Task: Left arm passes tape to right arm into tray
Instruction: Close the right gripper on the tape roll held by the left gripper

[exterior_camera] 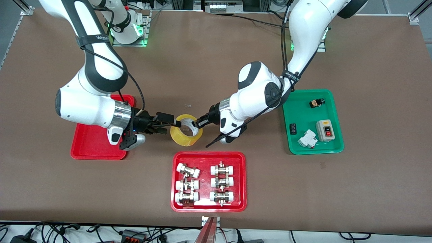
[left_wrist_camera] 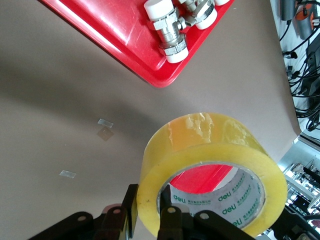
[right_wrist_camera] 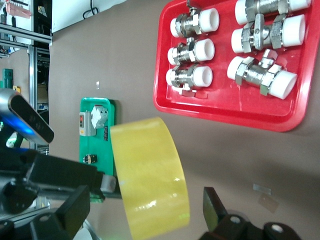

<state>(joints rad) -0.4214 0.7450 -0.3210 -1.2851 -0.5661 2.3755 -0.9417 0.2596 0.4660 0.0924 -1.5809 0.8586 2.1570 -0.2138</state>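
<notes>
Mid-handover: we held tape (exterior_camera: 186, 130) aloft above bare table, left gripper (exterior_camera: 196, 124) fingers clamped on its wall. Right gripper (exterior_camera: 174, 124) fingers apart, straddling opposite wall. Next, we judged: right closes, left releases, carry to tray (exterior_camera: 88, 146).

I'm working in a robotics lab: brown matted tabletop (exterior_camera: 216, 50), aluminium framing (exterior_camera: 22, 6) (cables (exterior_camera: 135, 233) everywhere), trayed metal pipe fittings (exterior_camera: 221, 184).

Brown table (exterior_camera: 216, 60): plain red tray (exterior_camera: 91, 141) at right-arm edge, green tray (exterior_camera: 303, 114) at left-arm edge, fittings tray (exterior_camera: 209, 158) mid front edge.
</notes>
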